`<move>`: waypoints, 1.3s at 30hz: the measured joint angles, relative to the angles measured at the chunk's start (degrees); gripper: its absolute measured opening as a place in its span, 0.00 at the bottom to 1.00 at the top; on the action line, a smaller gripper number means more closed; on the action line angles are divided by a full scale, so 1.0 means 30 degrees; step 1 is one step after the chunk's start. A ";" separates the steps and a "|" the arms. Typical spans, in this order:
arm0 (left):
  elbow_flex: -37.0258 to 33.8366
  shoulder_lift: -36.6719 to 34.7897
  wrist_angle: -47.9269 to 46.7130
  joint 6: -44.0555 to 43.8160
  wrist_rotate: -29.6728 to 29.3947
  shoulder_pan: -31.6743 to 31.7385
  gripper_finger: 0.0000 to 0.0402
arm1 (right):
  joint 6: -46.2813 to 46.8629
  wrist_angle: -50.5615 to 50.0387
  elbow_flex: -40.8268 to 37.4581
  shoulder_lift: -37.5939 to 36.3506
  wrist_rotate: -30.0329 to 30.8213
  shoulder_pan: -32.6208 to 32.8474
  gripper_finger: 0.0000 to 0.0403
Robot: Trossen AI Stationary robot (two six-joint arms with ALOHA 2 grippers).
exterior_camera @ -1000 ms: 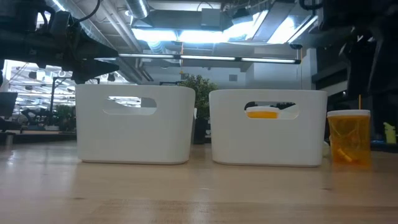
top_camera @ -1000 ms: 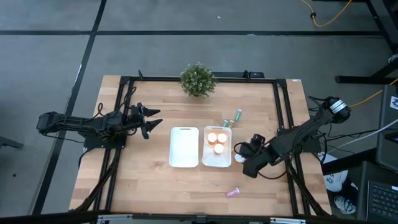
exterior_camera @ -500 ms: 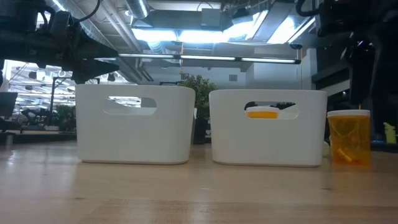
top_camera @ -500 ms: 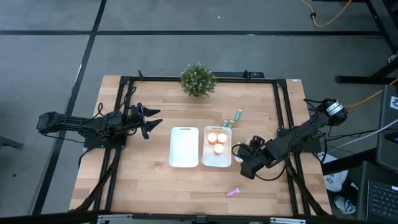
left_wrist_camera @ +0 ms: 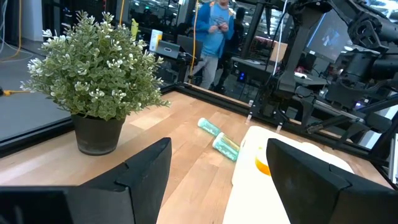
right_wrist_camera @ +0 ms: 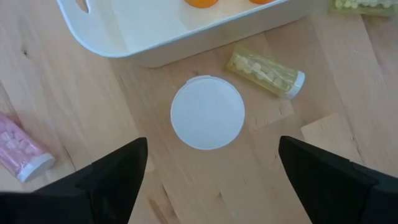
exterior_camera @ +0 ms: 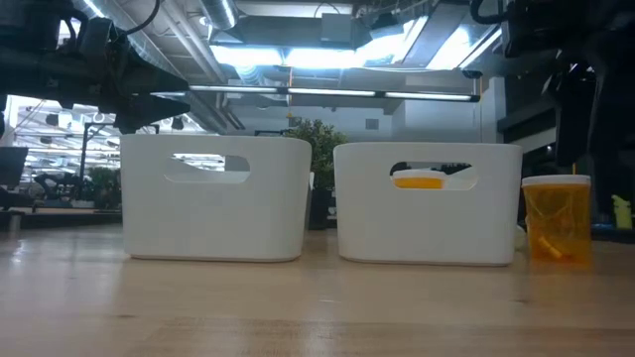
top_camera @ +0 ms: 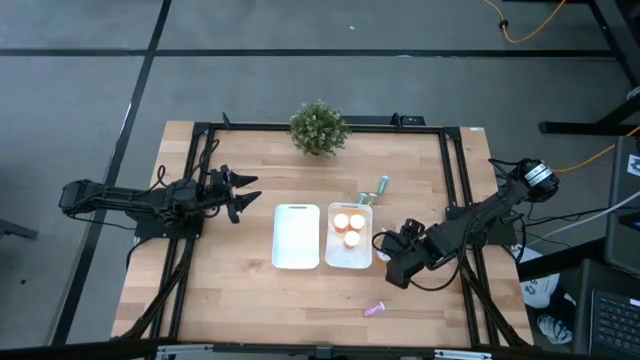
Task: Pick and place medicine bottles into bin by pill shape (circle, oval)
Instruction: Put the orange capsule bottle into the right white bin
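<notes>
The right pincer (top_camera: 384, 249) hangs over the table (top_camera: 250, 160) just beside the right bin (top_camera: 349, 262), on its outer side. Its fingers (right_wrist_camera: 112, 177) stand wide apart and hold nothing. Directly below, between the fingers in the right wrist view, an orange bottle (right_wrist_camera: 207, 112) stands upright on the table, showing its round white cap. In the low view this bottle (exterior_camera: 557, 219) stands just right of the right bin (exterior_camera: 427, 208), apart from it.

Two teal bottles lie on their sides. A yellow one lies near the capped bottle, close to the bin wall; in the left wrist view the teal pair (left_wrist_camera: 217, 137) lies just beyond the bin's far end, toward the plant (top_camera: 319, 127). A pink bottle (top_camera: 374, 310) lies on its side near the table's front edge, well apart from the bins.

The right bin holds three orange bottles (top_camera: 347, 227) with caps up. The left bin (top_camera: 296, 237) stands just beside it, nothing visible inside.

The left pincer (top_camera: 246, 195) waits above the table's left part, well apart from the bins. Its fingers (left_wrist_camera: 143, 171) are spread wide and grip nothing.

A person (left_wrist_camera: 216, 25) stands in the room beyond the table.
</notes>
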 joint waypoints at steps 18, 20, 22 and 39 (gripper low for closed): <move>-0.0001 0.0000 -0.0006 -0.0007 0.0000 0.0000 0.64 | -0.0946 0.0033 -0.0007 0.0000 -0.0001 0.0000 0.90; 0.0006 -0.0007 -0.0006 -0.0007 0.0000 0.0000 0.64 | -0.0522 0.0067 -0.0007 0.0000 0.0000 0.0000 0.90; 0.0002 -0.0003 -0.0006 -0.0003 0.0000 0.0000 0.64 | -0.0425 0.0067 -0.0007 0.0000 0.0000 0.0005 0.90; 0.0002 0.0000 0.0001 -0.0004 0.0000 0.0000 0.64 | -0.1047 0.0057 -0.0022 0.0000 0.0007 0.0000 0.98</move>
